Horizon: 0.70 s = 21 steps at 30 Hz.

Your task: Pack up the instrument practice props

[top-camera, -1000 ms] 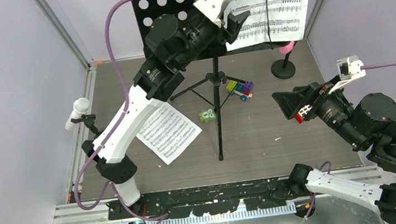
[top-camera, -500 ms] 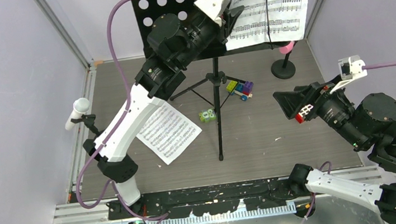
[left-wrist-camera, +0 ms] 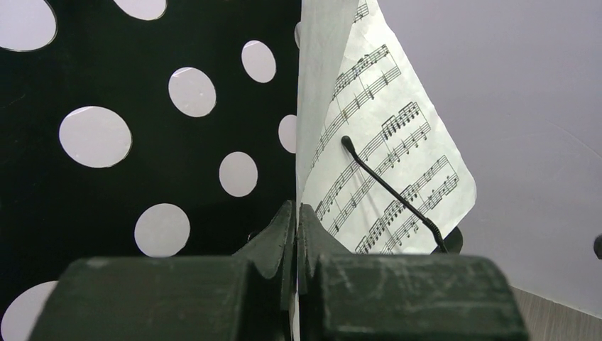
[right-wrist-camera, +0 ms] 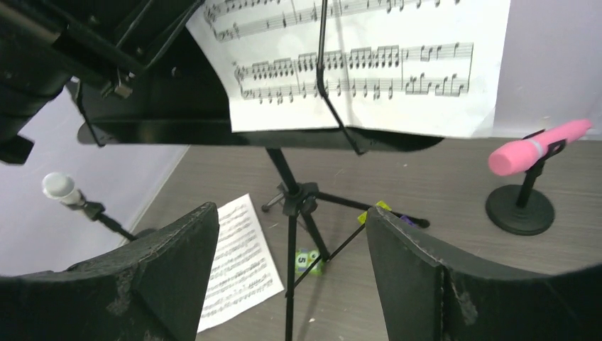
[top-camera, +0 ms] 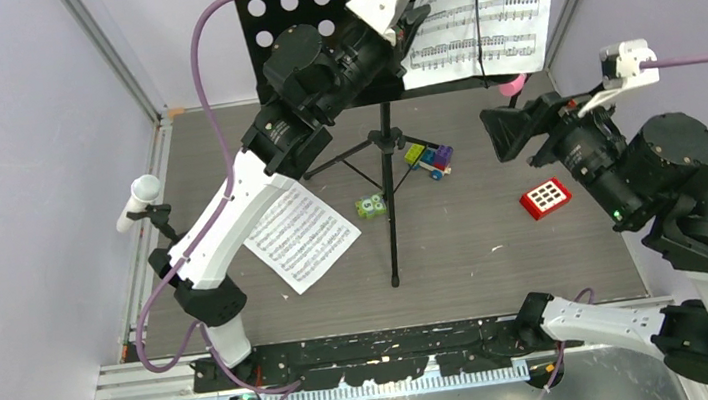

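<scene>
- Top external view: the left claw [top-camera: 408, 28] reaches up to the black perforated music desk [top-camera: 292, 1] at 12 o'clock on the table [top-camera: 498, 264].
- Its fingers are pressed together on the left edge of the sheet-music page [top-camera: 485, 14] that stands on the desk.
- The left wrist view shows that page's edge running down into the thin slit between the two closed fingertips [left-wrist-camera: 284, 220], with a thin black wire holder [left-wrist-camera: 390, 192] lying across the printed staves.
- The tripod legs [top-camera: 385, 156] stand below the desk, near the table's middle.
- A second page [top-camera: 300, 236] lies flat at about 8 o'clock from the tripod.
- The white microphone [top-camera: 139, 199] sits on its mount at 9 o'clock, by the left wall.
- The pink microphone [right-wrist-camera: 537, 147] rests tilted on a round-based mount [right-wrist-camera: 519, 209] at about 2 o'clock, mostly hidden behind the music desk and its page in the top view.
- The right claw [top-camera: 496, 135] hovers at 3 o'clock with its fingers spread wide and nothing between them.
- A red keypad [top-camera: 545, 197] lies on the table just below it, apart from the claw.
- Toy blocks [top-camera: 429, 158] sit beside the tripod.
</scene>
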Motion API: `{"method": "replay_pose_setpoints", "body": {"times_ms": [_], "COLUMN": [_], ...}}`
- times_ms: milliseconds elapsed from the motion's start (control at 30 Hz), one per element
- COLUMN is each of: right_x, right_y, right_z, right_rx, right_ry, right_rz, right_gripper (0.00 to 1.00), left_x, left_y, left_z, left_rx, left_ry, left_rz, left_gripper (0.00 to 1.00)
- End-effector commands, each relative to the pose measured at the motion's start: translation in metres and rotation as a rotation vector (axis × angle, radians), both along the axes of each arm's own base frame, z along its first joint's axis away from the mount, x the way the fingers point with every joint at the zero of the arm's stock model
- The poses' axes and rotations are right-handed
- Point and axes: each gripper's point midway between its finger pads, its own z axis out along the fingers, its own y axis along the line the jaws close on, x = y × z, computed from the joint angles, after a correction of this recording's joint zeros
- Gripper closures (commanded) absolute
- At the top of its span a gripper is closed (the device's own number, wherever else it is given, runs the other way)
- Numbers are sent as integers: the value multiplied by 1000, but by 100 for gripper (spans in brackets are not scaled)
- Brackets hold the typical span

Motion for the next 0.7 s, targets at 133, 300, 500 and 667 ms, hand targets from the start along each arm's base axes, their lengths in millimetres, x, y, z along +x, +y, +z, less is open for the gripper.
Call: {"method": "replay_pose_setpoints", "body": {"times_ms": [133, 300, 500, 667], "right_x": [36, 57, 80, 95], "right_y": [11, 20, 13, 3], "right_z": [40, 55, 58, 53], "right_rx": [-106, -160, -201, -178], "right_ry": [-76, -57, -5, 18], "right_rz": [-103, -159, -212, -241], "right_gripper": [21, 20, 20, 20], "left_x": [-10, -8, -8, -5], "left_y": [25, 23, 24, 28], "left_z": [33, 30, 30, 30], "left_rx": [-87, -83, -82, -84], "left_ry": [-36, -30, -30, -23], "left_rz": [30, 30, 30, 59], "left_gripper": [100, 100, 100, 100]}}
